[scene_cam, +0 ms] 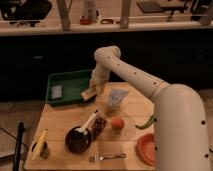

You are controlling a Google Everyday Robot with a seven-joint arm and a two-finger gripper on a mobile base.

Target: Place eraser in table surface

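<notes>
One big white arm (150,87) eats up most of your view, curving in from the lower right and reaching up and over to the far left part of the table surface (132,107). That pale plank tabletop is your landmark, so everything below is placed against it.

At the table's far left corner sits the green tray (75,80), with a flat grey-blue pad (56,91) lying inside it. On the table's near right edge you've got an orange bowl (146,148), partly behind the arm. Toward the near left there's a dark round bowl (78,141) with a light-coloured utensil (89,121) propped in it, and a bunch of dark red grapes just beside it. A crumpled grey cloth lies around the middle of the far half. At the near left corner is a small can with a yellow thing (39,144) leaning on it. A green chili (146,121) lies toward the right side, a fork (107,157) near the front edge, and a small orange fruit (117,123) around the middle.

The gripper (93,89) hangs right at the tray's right rim, over the table's far left area. The eraser (88,94), a small tan block, sits at the gripper's tip, tilted, and you can see it's clamped there, well above the wood next to the tray.
</notes>
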